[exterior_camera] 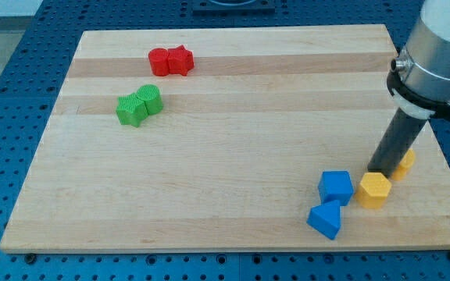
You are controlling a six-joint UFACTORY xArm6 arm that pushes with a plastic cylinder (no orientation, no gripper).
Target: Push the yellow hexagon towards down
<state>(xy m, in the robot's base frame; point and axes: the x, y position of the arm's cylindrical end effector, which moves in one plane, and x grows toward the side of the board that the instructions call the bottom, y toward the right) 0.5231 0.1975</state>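
The yellow hexagon (pixel 374 190) lies near the view's bottom right on the wooden board (pixel 233 140). My tip (pixel 380 170) stands just above the hexagon's top edge, touching or nearly touching it. A second yellow block (pixel 404 163), shape unclear, lies right behind the rod and is partly hidden by it. A blue cube-like block (pixel 335 187) sits just left of the hexagon. A blue wedge-shaped block (pixel 325 219) lies below the cube.
A red pair of blocks (pixel 170 61) sits at the view's top, left of centre. A green pair of blocks (pixel 140 105) lies below them. The board's right edge and bottom edge run close to the yellow hexagon.
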